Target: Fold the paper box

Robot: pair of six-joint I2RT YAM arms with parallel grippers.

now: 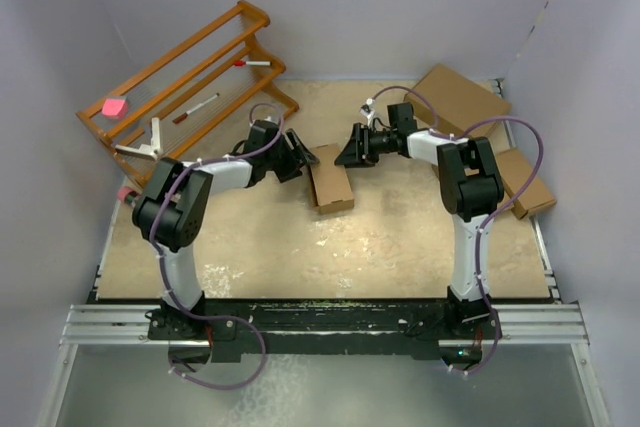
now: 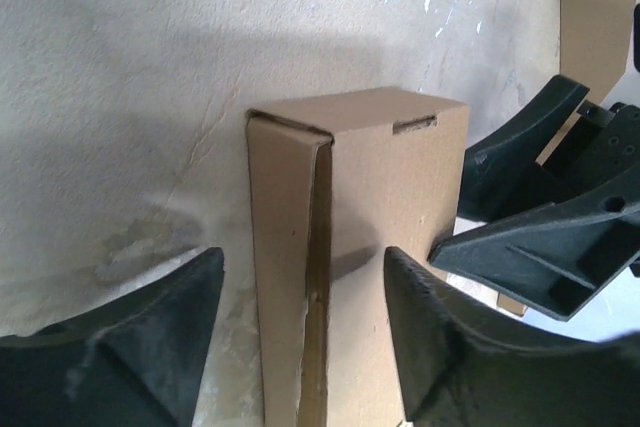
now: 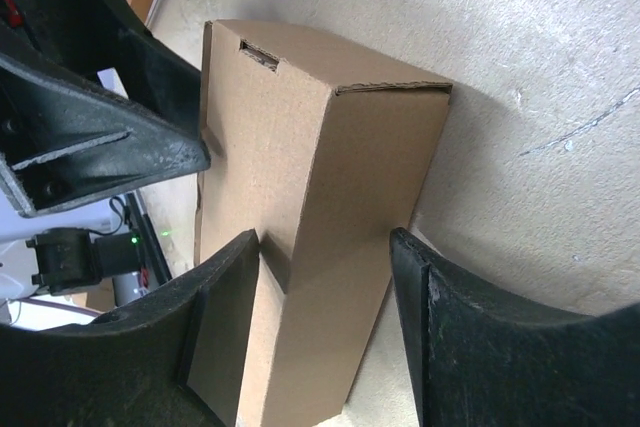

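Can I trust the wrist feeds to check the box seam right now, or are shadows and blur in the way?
Left wrist view: the plain brown cardboard paper box is sharp, but its side seam sits in shade. Right wrist view: box sharp, a small finger shadow on its face; the black fingers up front look soft. Top external view: even light, no glare, box too small for seams.

We find the top view bright and even, with faint shadows on the surface (image 1: 400, 237). In the wrist views the paper box (image 2: 390, 177) throws a soft shadow beside it, and the left claw (image 2: 302, 257) and right claw (image 3: 325, 239) loom dark and slightly soft-edged.
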